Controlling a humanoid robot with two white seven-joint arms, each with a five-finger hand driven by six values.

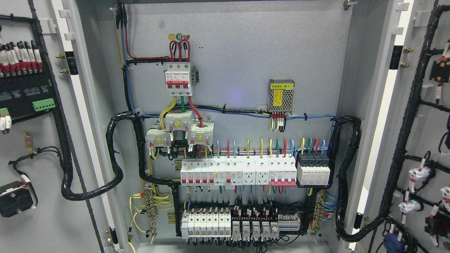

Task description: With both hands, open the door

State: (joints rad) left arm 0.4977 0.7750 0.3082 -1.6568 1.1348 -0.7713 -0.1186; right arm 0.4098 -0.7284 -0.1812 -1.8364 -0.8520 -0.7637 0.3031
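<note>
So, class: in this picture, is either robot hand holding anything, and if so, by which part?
Nothing is seen to be held: neither robot hand is in view. Both grey metal cabinet doors, left and right, stand swung open, showing the wired back panel.

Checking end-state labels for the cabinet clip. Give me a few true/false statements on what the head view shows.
1. Both cabinet doors, left door and right door, stand swung open. True.
2. A robot hand grips the right door's edge. False: no hand or arm is in view.
3. The metal power supply carries a yellow label. True.
4. The main breaker at upper left has blue switch levers. False: they are red.
5. Black wrapped cable bundles run from the cabinet interior to each door. True.
</note>
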